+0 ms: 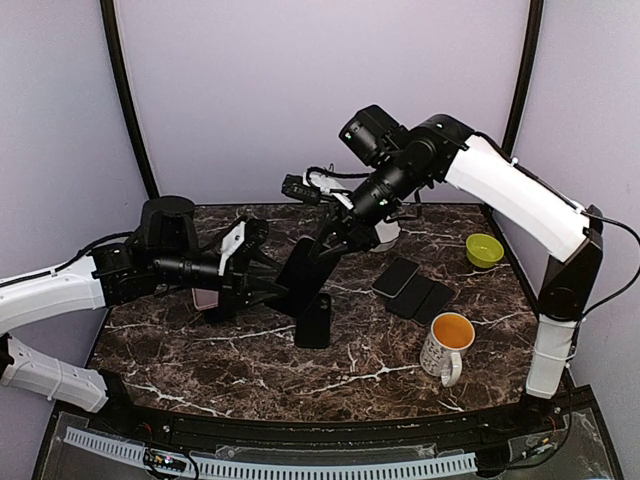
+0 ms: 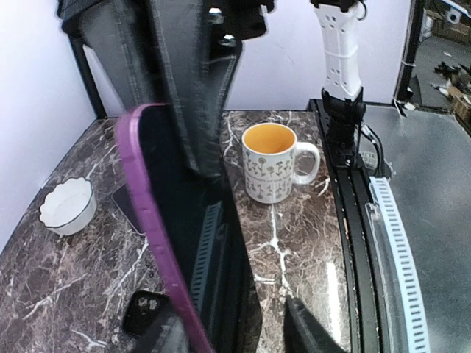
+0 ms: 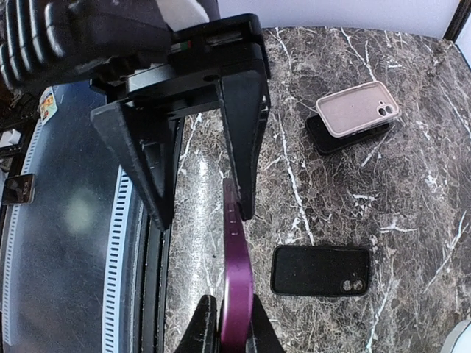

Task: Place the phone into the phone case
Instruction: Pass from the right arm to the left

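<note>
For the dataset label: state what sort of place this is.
Probably a robot lab test booth: two white-and-black robot arms bolted to a dark marble-patterned table, plain lilac walls with black poles, and staged props like the orange-lined floral mug.

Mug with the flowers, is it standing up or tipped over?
Standing up. The mug sits on its base, its orange inside facing up.

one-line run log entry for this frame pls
right gripper: shut on purple-edged phone | left gripper: jaws apart, straddling phone's other end | phone: edge-on, lifted off table
</note>
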You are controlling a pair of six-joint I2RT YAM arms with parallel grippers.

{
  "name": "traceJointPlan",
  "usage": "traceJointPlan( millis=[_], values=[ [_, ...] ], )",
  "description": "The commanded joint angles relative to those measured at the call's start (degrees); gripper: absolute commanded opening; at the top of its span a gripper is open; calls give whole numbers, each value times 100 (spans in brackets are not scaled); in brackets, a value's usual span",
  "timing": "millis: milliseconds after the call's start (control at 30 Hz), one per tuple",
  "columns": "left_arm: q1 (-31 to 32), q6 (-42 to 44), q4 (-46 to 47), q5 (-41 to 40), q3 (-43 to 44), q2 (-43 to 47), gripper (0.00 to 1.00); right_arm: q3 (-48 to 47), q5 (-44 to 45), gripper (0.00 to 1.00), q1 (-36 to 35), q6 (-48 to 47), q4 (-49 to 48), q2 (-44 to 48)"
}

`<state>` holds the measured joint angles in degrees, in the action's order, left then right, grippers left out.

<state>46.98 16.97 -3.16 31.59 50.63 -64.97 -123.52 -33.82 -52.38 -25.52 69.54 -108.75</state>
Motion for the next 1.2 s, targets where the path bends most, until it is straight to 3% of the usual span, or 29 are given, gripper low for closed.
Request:
traceJointPlan(
  millis=[0,100,367,433,533,667,700,767,833,900,1000,1100,1167],
  values=[
    [-23,-41,505,-118,-161,58,37,-122,-105,0,-26,-190,-143,215],
    [-26,-119,559,3,-175,-42,32,-10,-142,0,-34,-236,-211,321],
    [-32,-255,551,194,-107,-269,31,141,-292,0,-49,-385,-264,511],
    [-29,-262,623,172,-140,-245,26,189,-323,0,-53,-432,-288,559],
    [-24,-302,706,102,-191,-191,3,238,-316,0,-53,-437,-358,607],
    [-25,-398,841,-25,-239,-159,0,372,-170,0,-53,-258,-665,717],
    [-23,-449,961,-128,-278,-149,0,507,-30,4,-53,-137,-976,793],
    [-27,-633,1338,-515,-417,-81,0,979,335,28,-45,263,-1828,1051],
    [-27,-872,1895,-1115,-665,42,0,1768,931,53,-44,993,-3188,1413],
    [-25,-1055,2533,-1700,-1016,166,0,2718,1545,68,-44,1905,-4826,1854],
    [11,-1381,3390,-2830,-1545,292,0,4028,2351,74,-53,3551,-7141,2188],
    [50,-1434,3970,-3642,-1794,425,0,4986,3575,75,-203,4791,-8568,2317],
    [61,-1415,4186,-3968,-1921,469,0,5483,4033,75,-452,5057,-9412,2281]
  ],
)
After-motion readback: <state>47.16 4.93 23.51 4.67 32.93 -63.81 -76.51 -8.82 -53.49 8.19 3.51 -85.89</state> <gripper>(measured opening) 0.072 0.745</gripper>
